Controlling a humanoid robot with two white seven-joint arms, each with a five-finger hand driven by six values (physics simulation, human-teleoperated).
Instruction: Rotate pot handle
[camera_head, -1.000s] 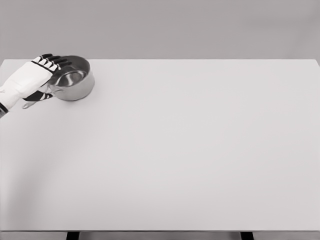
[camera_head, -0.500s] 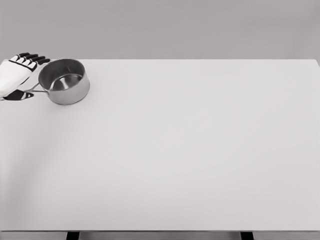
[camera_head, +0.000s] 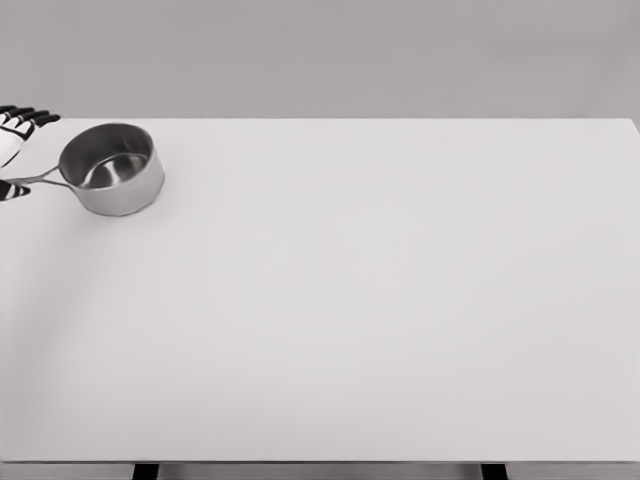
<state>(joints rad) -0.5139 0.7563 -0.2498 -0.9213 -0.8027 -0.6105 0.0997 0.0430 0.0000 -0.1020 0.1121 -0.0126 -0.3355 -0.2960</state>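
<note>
- My left hand (camera_head: 12, 130) shows only at the picture's left edge, by the table's far left corner; just the black-tipped fingers (camera_head: 25, 117) and a bit of white are in frame.
- The steel pot (camera_head: 110, 168) stands upright on the white table (camera_head: 380, 300), near that far left corner.
- Its thin handle (camera_head: 35, 181) points left, reaching the frame edge just below my fingers.
- Whether I grip the handle, I cannot tell.
</note>
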